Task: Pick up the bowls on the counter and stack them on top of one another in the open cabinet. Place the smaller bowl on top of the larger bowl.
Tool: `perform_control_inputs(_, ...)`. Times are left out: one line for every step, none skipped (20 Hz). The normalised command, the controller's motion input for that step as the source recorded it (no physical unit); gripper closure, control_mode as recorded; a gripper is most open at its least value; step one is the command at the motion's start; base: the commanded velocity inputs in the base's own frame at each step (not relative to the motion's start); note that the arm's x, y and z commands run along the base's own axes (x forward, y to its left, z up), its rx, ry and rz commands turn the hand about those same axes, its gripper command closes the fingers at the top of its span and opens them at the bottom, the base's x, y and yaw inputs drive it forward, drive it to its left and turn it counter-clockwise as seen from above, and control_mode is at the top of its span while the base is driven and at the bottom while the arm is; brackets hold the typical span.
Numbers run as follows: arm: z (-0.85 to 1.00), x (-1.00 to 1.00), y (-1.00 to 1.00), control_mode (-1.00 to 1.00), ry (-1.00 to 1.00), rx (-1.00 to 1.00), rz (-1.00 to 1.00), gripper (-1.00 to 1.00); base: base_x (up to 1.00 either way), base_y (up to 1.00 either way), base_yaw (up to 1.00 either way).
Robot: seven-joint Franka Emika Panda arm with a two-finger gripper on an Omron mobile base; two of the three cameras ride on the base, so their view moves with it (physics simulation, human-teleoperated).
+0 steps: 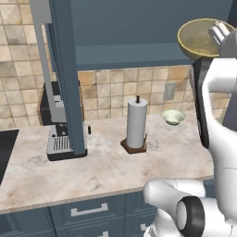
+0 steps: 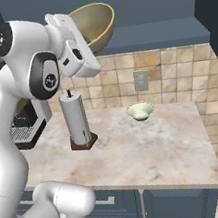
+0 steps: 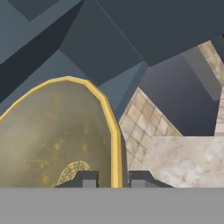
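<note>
fingers (image 3: 112, 179) pinching rim of big tan bowl (image 2: 93, 25), raised, tilted, at cabinet (image 1: 139, 28) opening | worktop (image 1: 102, 166): paper towel roll (image 1: 137, 122) upright | small pale bowl (image 1: 173, 116) right of roll, nearer tiled wall (image 1: 111, 88), apart from it

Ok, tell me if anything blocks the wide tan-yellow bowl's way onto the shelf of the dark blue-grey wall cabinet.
Nothing visible does. The gripper holds the wide tan-yellow bowl by its rim, tilted, in front of the open dark blue-grey cabinet, whose shelf looks bare.
</note>
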Motion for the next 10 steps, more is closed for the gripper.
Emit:
perform_control_inputs(0.08,0.43,0.16,-1.00,-0.02,0.03,0.00,1.00,0.00,0.00,0.00)
perform_control_inputs(0.09,0.43,0.16,-1.00,-0.01,0.04,0.00,1.00,0.00,0.00,0.00)
perform_control_inputs(0.08,0.43,0.16,-1.00,-0.01,0.06,0.00,1.00,0.00,0.00,0.00)
perform_control_inputs(0.08,0.42,0.16,-1.00,-0.01,0.06,0.00,1.00,0.00,0.00,0.00)
perform_control_inputs(0.09,0.42,0.15,-1.00,-0.01,0.06,0.00,1.00,0.00,0.00,0.00)
perform_control_inputs(0.09,0.42,0.14,-1.00,-0.02,0.06,0.00,1.00,0.00,0.00,0.00)
perform_control_inputs(0.07,0.44,0.12,-1.00,-0.01,0.08,0.01,1.00,0.00,0.00,0.00)
perform_control_inputs(0.06,0.45,0.10,-1.00,0.00,0.10,0.01,1.00,0.00,0.00,0.00)
perform_control_inputs(0.07,0.48,0.10,-1.00,0.00,0.12,0.02,1.00,0.00,0.00,0.00)
perform_control_inputs(0.06,0.47,0.09,-1.00,0.03,0.15,0.04,1.00,0.00,0.00,0.00)
